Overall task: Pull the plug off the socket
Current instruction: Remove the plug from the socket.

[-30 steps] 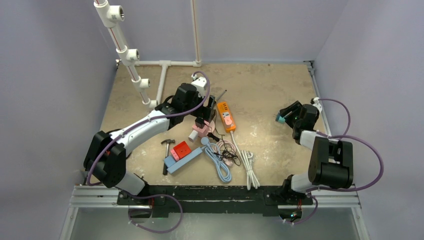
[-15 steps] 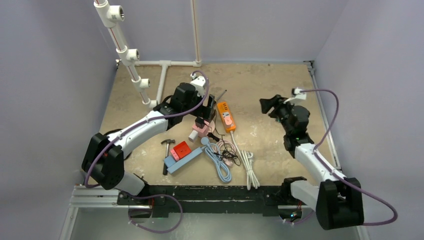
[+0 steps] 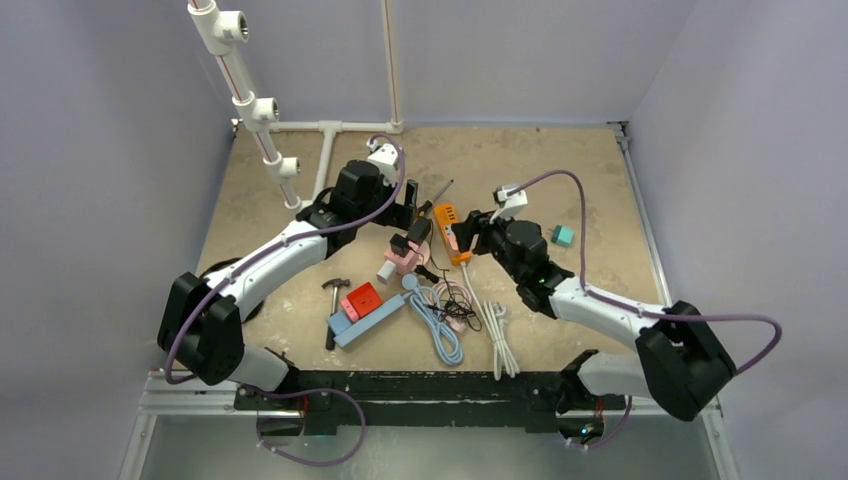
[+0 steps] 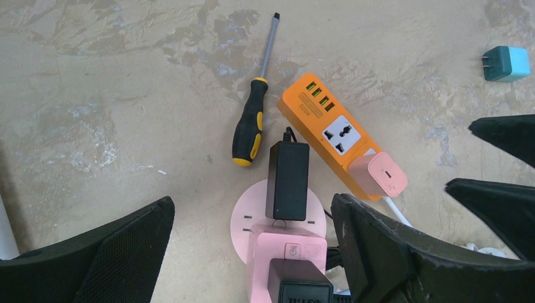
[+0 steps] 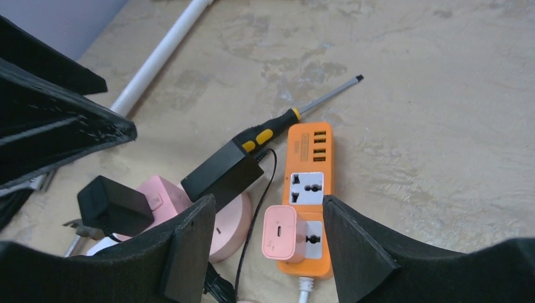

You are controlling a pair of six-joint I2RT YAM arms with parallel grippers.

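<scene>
Left fingers point(image 4: 94, 252) spread wide, right fingers point(image 5: 353, 246) parted, both empty, angled toward each other.

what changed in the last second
The right hand swung from the table's right edge to hover open over the pink square plug in the orange plastic power strip. The left hand shifted slightly, open. Nothing gripped; the teal cube adapter and strip stayed put.

Power strip point(image 4: 313, 108): orange, white sockets. Plug point(image 4: 378, 177): pale pink. Screwdriver point(image 4: 247, 130): black-and-yellow handle; tabletop point(image 4: 126, 76): mottled beige.

Plug point(image 4: 377, 177) seated on power strip point(image 4: 315, 104), screwdriver point(image 4: 249, 126) just left, adapter point(image 4: 505, 63) well right
</scene>
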